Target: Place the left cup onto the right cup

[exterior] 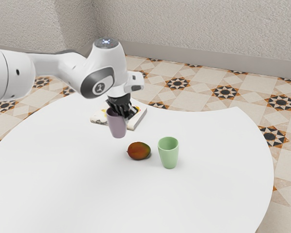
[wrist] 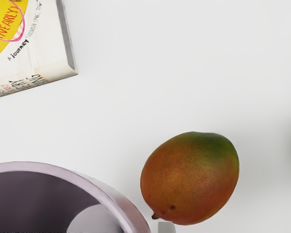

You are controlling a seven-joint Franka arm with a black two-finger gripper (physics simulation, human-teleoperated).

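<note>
Purple cup in the air, not yet stacked
My gripper clamps its rim; the carry over to the green cup is left

Home-like room: patterned floor tiles, round white table, book, mango.

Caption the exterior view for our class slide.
Gripper holds the purple cup over the white table, near a mango and green cup.

Left cup is coloured mauve, right cup pale green; mango is shaded red-orange w/ green; table is rendered white, floor tiled beige w/ dark stars.
</note>
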